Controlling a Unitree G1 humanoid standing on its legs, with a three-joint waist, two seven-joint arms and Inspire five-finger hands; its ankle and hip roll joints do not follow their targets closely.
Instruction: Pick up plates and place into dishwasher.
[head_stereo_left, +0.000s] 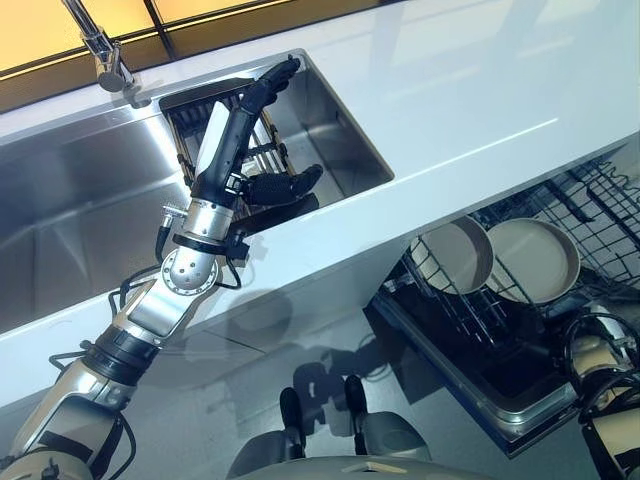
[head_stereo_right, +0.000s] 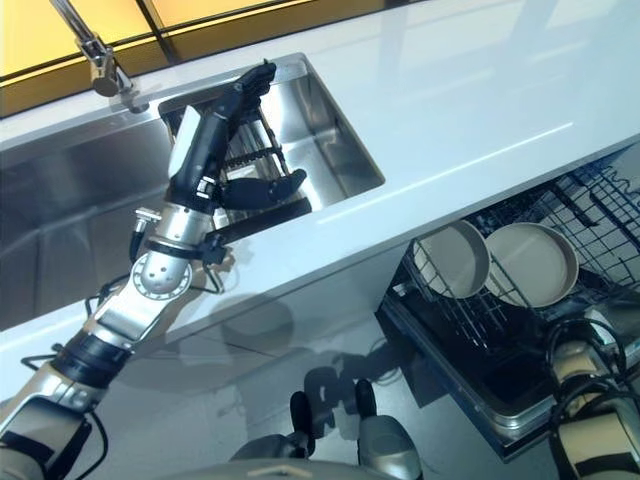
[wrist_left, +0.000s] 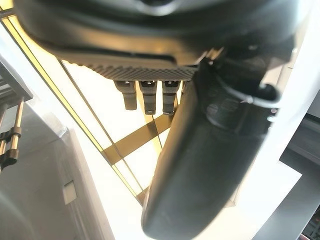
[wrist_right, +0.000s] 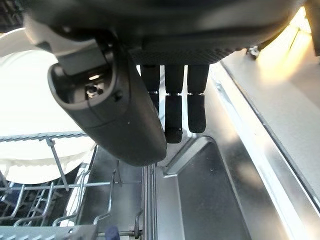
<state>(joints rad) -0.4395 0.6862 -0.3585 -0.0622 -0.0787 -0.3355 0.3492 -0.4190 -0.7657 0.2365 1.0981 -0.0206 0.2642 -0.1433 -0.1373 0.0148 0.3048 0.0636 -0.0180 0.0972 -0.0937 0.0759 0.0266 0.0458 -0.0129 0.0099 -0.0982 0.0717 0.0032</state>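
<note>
A long white countertop (head_stereo_left: 470, 90) runs across the head views, with a stainless sink (head_stereo_left: 60, 210) sunk into it and a chrome faucet (head_stereo_left: 100, 45) standing at the sink's far edge. Below the counter's near edge, toward the robot's right, the dishwasher (head_stereo_left: 500, 390) stands open with its wire rack (head_stereo_left: 590, 200) pulled out.

In the sink's right-hand part sits a dark dish rack (head_stereo_right: 255, 150). The left arm reaches up over the counter's edge into that part of the sink, and the left hand (head_stereo_left: 262, 90) hangs above the dish rack with its fingers straight and spread — the thumb juts out to the side, and nothing is held in it. The left wrist view shows the same: fingers (wrist_left: 150, 95) short and straight past the palm, the thumb bulking beside them, with no object between.

Two tan plates (head_stereo_left: 455, 255) stand upright side by side in the dishwasher rack, touching or nearly so.

The right hand (wrist_right: 172, 107) hangs low by the dishwasher — its wrist view shows the fingers relaxed and straight, empty, above the metal inner edge of the machine, with a pale plate (wrist_right: 30, 120) in the wire rack just beside the thumb.
</note>
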